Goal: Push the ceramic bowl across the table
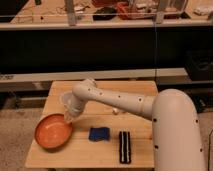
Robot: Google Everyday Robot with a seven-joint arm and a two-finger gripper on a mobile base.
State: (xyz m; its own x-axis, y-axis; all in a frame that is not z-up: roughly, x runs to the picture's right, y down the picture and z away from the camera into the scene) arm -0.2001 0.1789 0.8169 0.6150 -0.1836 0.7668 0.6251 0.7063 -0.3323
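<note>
Pushing is underway: the gripper (69, 118), finger state impossible to tell, touches the wide orange ceramic bowl (53, 132) at its 2 o'clock rim; next, drive toward 8 o'clock across the slatted light wooden table (107, 150).

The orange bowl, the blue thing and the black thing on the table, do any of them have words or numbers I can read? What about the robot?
No words or numbers can be read anywhere.
ceramic bowl: plain orange, no writing.
blue object: no label visible.
black object: no readable marks.
robot arm: only dark dots, no text.
gripper, at the bowl's rim: no writing.
table: bare wood.
Shelf items behind: too blurred to tell.
</note>
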